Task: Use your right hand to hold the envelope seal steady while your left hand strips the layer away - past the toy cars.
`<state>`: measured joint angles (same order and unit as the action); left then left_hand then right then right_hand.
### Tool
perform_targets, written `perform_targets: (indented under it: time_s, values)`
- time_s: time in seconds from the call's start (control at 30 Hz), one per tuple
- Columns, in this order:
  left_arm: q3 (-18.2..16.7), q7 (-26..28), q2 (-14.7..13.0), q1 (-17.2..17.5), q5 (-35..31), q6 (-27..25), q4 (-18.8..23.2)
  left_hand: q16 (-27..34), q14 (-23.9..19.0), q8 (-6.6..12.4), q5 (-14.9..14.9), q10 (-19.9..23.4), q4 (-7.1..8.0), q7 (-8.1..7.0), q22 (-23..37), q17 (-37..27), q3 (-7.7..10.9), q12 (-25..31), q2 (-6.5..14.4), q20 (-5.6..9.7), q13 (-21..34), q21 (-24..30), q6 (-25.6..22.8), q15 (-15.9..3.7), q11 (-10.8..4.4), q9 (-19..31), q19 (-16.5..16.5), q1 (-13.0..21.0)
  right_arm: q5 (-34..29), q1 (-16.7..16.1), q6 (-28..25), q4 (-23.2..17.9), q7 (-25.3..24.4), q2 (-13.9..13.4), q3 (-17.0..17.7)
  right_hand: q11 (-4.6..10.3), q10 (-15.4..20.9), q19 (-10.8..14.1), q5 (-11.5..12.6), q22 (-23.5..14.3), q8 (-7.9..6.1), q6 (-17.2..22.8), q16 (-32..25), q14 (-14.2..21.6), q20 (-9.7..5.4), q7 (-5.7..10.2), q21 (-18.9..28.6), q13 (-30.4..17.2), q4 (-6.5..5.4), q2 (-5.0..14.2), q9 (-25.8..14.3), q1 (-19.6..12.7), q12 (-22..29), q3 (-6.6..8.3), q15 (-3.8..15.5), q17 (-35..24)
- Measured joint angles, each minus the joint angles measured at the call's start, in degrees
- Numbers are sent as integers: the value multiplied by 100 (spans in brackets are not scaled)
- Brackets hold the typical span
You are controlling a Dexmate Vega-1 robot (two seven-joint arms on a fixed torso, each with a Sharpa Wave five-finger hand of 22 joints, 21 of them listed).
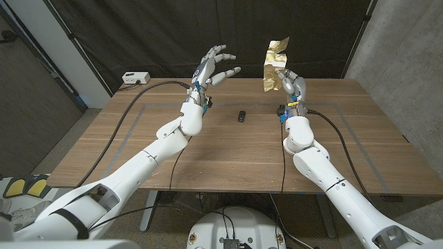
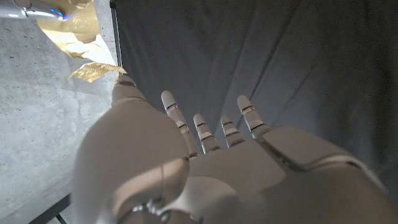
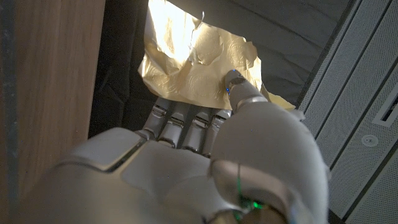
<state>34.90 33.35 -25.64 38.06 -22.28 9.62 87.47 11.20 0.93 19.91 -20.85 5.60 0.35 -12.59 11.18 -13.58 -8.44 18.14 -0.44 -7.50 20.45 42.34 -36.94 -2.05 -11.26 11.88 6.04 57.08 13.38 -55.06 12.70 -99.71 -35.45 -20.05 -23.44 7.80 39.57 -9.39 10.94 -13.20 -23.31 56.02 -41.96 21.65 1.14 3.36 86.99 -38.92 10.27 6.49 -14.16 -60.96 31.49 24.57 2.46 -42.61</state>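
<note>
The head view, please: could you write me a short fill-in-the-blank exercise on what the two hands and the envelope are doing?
1. The gold envelope is held up by the ____ hand.
2. The left hand holds ____, its fingers spread.
3. The small dark object lies on the ____, between the two arms.

Missing words: right; nothing; table

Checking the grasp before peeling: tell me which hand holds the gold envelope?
The right hand grips the gold envelope, raised above the table; the left hand is empty, fingers spread.
</note>
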Motion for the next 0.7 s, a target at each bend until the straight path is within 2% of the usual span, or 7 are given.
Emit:
perform_targets:
  time_s: [0.17, 0.2, 0.3, 0.33, 0.4, 0.5, 0.7]
  values:
    - [40, -51, 55, -156, 131, 154, -320, 21, 0, 0, 0, 1, -54, -3, 0, 0, 42, 0, 43, 14, -27, 0, -3, 0, -1, 0, -14, 162, -662, 21, -100, 0, -430, 66, -58, 14, 14, -19, -37, -9, -3, 2, -43, 14, 19, 0, 38, 0, -25, 0, 0, -62, 36, -24, -9, -27]
    - [48, -146, 63, -189, 304, 386, -381, 27, 0, 0, 0, 12, -93, -34, 0, 14, 56, 0, 81, 26, -26, 0, -34, 0, -12, 6, -41, 214, -781, 48, -146, 0, -507, 151, -138, 0, 42, -28, -37, -22, -4, 3, -64, 46, 29, 0, 38, 0, -25, -5, 0, -68, 36, -24, 1, -27]
    - [79, -162, 86, -304, 331, 421, -566, 70, -19, 14, -44, 66, -212, -27, 0, 28, 118, 0, 122, 40, -26, 0, -163, 19, -65, 27, -77, 482, -1131, 53, -325, -2, -691, 163, -152, -9, 52, -50, -38, -27, -8, 24, -86, 50, 50, 4, 83, 17, -25, -35, 13, -98, 80, -24, 8, -35]
    - [81, -271, 87, -315, 458, 625, -584, 72, -23, 28, -44, 74, -238, -21, 0, 28, 143, 0, 138, 45, -26, 0, -216, 22, -73, 46, -83, 563, -1175, 76, -353, -63, -714, 221, -223, -31, 73, -50, -37, -27, -8, 31, -92, 51, 50, 10, 83, 18, -24, -35, 26, -98, 80, -24, 8, -50]
    - [109, -321, 89, -397, 497, 715, -693, 72, -23, 28, -44, 74, -286, -20, -19, 28, 169, 0, 190, 45, -26, 0, -228, 22, -73, 53, -125, 629, -1354, 92, -501, -99, -778, 243, -254, -31, 74, -48, -38, -31, -9, 32, -108, 50, 52, 10, 83, 7, -24, -35, 49, -98, 85, -24, 8, -53]
    - [153, -354, 67, -480, 503, 784, -790, 72, -23, 28, -44, 74, -309, -29, -29, 28, 168, 0, 157, 45, -26, 0, -281, 22, -73, 53, -143, 700, -1494, 103, -711, -134, -806, 254, -276, -50, 93, -49, -38, -53, -9, 50, -108, 50, 95, -7, 84, 17, -24, -28, 67, -106, 125, -24, 8, -67]
    - [271, -287, -18, -651, 127, 1005, -902, 72, 0, 28, -15, 52, -346, -20, -30, 28, 157, 0, 159, 45, -26, 0, -290, 0, -51, 53, -143, 699, -1644, 160, -1198, -375, -750, 254, -357, -92, 134, -58, -38, -80, -9, 63, -193, 50, 103, 2, 125, 19, -17, -37, 92, -172, 158, -79, 8, -107]
